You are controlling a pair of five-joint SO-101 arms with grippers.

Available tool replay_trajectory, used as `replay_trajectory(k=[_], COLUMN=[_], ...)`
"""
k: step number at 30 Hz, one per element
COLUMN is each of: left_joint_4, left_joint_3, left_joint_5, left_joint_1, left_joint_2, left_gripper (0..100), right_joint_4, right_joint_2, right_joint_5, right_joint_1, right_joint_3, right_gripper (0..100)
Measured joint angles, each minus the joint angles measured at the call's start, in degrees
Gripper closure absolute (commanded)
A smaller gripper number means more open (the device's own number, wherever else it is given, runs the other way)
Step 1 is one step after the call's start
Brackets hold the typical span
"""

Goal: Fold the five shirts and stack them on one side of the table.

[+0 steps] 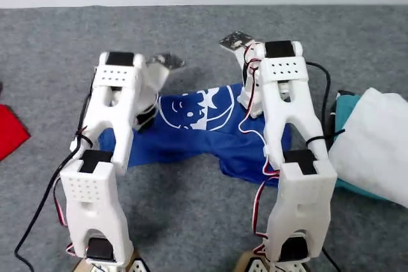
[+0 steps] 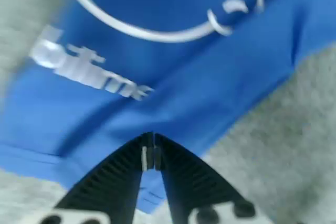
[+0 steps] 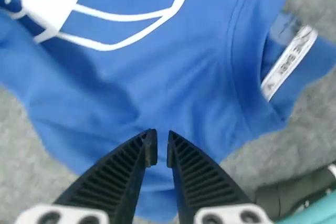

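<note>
From high up, the blue shirt (image 1: pixel 191 132) lies crumpled on the grey table (image 1: pixel 191 30). The left arm (image 1: pixel 115 113) leans over one end of it and the right arm (image 1: pixel 287 106) over the other. A white shirt (image 1: pixel 376 144) sits on a teal shirt (image 1: pixel 344 109) past the blue shirt's right end. A red shirt (image 1: pixel 9 132) lies far off past its left end.

In the left wrist view, the left gripper (image 2: pixel 149 153) is pinched tight over the blue shirt's (image 2: pixel 184 77) edge.

In the right wrist view, the right gripper (image 3: pixel 157 148) is a tiny crack apart, holding nothing, over the blue shirt (image 3: pixel 157 66) near its collar.
</note>
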Motion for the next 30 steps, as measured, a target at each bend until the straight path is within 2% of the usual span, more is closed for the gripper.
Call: replay_trajectory(k=[13,19,23,30], left_joint_4=[-2.20,0.18,0.18,0.18], left_joint_3=[2.46,2.73,3.60,13.36], left_joint_5=[-0.35,-4.31,-7.30,-16.97], left_joint_1=[-3.96,-4.57,-5.80,-6.15], left_joint_2=[0.00,-4.04,-9.76,-13.71], left_gripper=[97,85,84,84], right_joint_4=[3.43,4.31,4.31,4.31], right_joint_2=[-0.53,-0.53,-0.53,-0.53], right_joint_5=[0.00,0.00,0.00,0.00], right_joint_1=[3.08,3.08,3.08,3.08], right_joint_3=[0.00,0.00,0.00,0.00], right_gripper=[95.1,95.1,95.1,95.1])
